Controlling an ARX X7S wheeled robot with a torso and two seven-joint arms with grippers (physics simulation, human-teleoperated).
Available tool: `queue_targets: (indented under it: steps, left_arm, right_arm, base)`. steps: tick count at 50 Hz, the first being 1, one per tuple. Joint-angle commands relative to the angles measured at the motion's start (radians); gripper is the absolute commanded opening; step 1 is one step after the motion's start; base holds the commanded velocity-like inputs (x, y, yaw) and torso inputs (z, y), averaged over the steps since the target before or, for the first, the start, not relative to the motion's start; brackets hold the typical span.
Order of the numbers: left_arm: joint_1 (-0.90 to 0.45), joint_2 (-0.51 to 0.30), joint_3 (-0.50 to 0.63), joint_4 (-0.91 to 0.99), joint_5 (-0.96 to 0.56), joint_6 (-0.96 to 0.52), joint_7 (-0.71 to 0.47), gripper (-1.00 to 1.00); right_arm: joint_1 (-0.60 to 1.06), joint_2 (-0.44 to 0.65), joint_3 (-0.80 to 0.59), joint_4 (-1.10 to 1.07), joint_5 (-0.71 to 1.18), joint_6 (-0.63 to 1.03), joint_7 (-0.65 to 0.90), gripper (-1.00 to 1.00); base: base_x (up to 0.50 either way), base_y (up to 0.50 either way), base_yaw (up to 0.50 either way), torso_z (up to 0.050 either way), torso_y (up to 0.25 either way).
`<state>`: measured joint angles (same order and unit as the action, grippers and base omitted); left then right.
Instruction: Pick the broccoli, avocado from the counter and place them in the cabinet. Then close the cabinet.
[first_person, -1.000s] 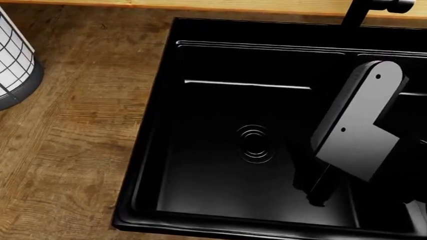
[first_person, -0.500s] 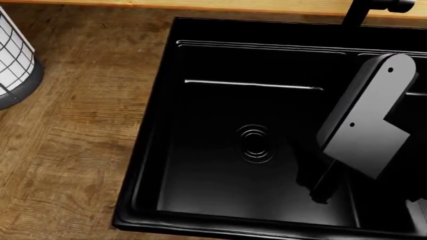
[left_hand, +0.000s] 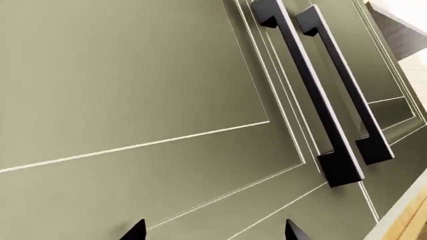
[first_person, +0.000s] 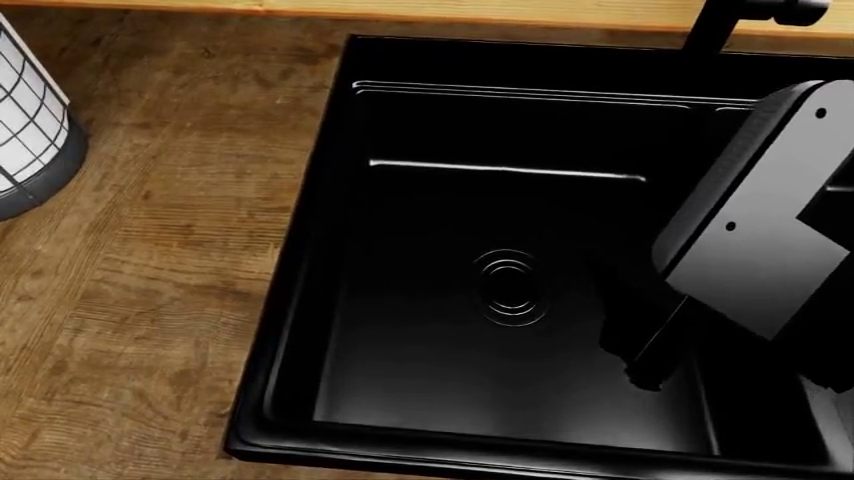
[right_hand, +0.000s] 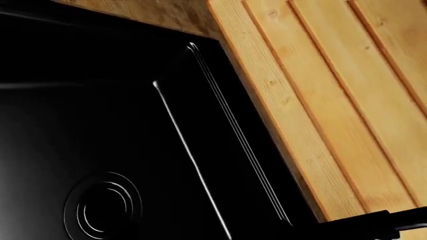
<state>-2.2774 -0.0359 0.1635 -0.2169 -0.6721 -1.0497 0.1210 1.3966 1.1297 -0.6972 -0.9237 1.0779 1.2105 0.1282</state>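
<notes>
Hanging over the sink (first_person: 400, 130), right arm (first_person: 761, 230).

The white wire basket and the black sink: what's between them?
Only bare counter between the wire basket and the sink, in the head view.

Legible text, labels, brands, numbers, signs: none you can read. The counter (first_person: 160, 300), the sink (first_person: 507, 290) and the cabinet doors (left_hand: 133, 100) carry no markings in your views.
</notes>
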Motion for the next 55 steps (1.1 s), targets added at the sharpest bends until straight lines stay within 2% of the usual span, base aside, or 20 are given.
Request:
queue_targets:
  steps: [1,9,17,34,47,55]
  left_arm:
    - [0.179,-0.056,-0.02,-0.024,-0.003,-0.163,-0.115,1.0]
    - [0.214,-0.058,-0.064,0.059,-0.061,-0.219,-0.149,1.0]
    - [0.253,-0.077,-0.044,0.104,-0.077,-0.242,-0.157,1.0]
    - [0.419,-0.11,-0.091,0.296,-0.174,-0.261,-0.162,1.0]
    - [0.559,-0.172,-0.02,0.393,-0.214,-0.316,-0.146,1.0]
    - [0.64,-0.209,0.013,0.443,-0.218,-0.328,-0.157,1.0]
  right_arm:
    - [0.005,0.002,0.01,0.002,0.016,-0.002,0.022,1.0]
    - [0.016,0.001,0.013,0.004,0.023,0.001,0.024,1.0]
    - [0.034,-0.003,0.019,0.006,0.037,0.011,0.028,1.0]
    - [0.06,-0.004,0.021,0.015,0.04,0.018,0.027,1.0]
    - [0.048,0.002,0.043,0.051,0.043,-0.011,0.054,1.0]
    - [0.0,0.016,0.049,0.076,0.023,-0.067,0.071,1.0]
  base:
    - [0.0,0.0,0.0,0.0,-0.01]
    - [0.0,0.0,0.0,-0.004,0.209]
    - [0.0,0.0,0.0,-0.006,0.25]
    - [0.0,0.0,0.0,-0.006,0.25]
    - [0.0,0.0,0.0,-0.006,0.227]
    - [0.0,0.0,0.0,-0.002,0.033]
